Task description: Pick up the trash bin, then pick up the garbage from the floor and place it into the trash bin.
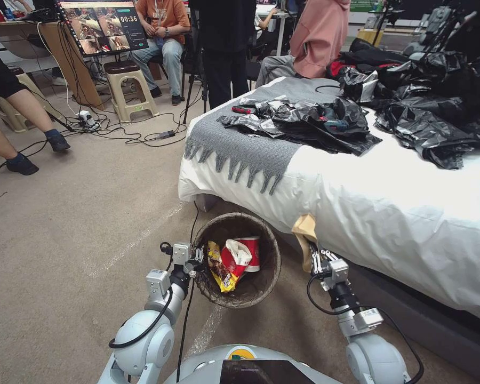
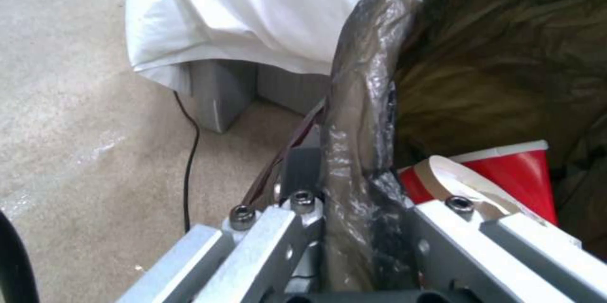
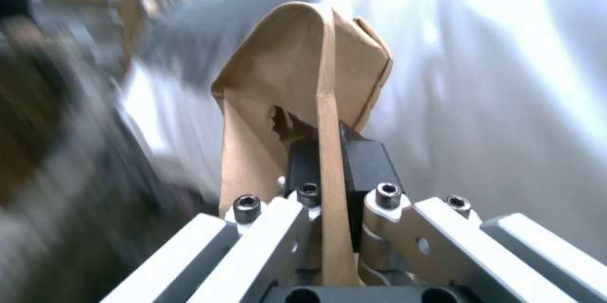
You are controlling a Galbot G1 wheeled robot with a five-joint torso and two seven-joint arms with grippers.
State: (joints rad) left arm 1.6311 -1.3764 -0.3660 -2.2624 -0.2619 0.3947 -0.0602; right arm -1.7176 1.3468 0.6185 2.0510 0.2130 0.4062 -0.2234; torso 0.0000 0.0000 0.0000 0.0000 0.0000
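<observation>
A: Where is the trash bin (image 1: 237, 260)?

B: On the floor (image 1: 80, 234) beside the bed (image 1: 389, 202), with the left gripper (image 1: 196, 257) at its rim. The jaws are clenched on the rim and its brown bag liner (image 2: 360, 118), one finger outside, one inside.

A: What's in it?

B: Just inside the jaws, a red-and-white paper cup (image 1: 249, 252), a crushed cup (image 1: 232, 260) and a yellow snack wrapper (image 1: 218, 266). Its print is too crumpled to read.

A: And the right gripper (image 1: 317, 260)?

B: Beside the bin, close to the bed's white sheet. Its jaws grasp a brown paper bag (image 3: 303, 85), which stands up beyond the fingertips; the room behind it is blurred.

A: Anything legible?

B: Far beyond both grippers, a monitor (image 1: 104, 24) shows "00:36". On the bed lie a grey fringed blanket (image 1: 250, 141) and glossy black plastic bags (image 1: 426, 117), partly cut off at the edge.
</observation>
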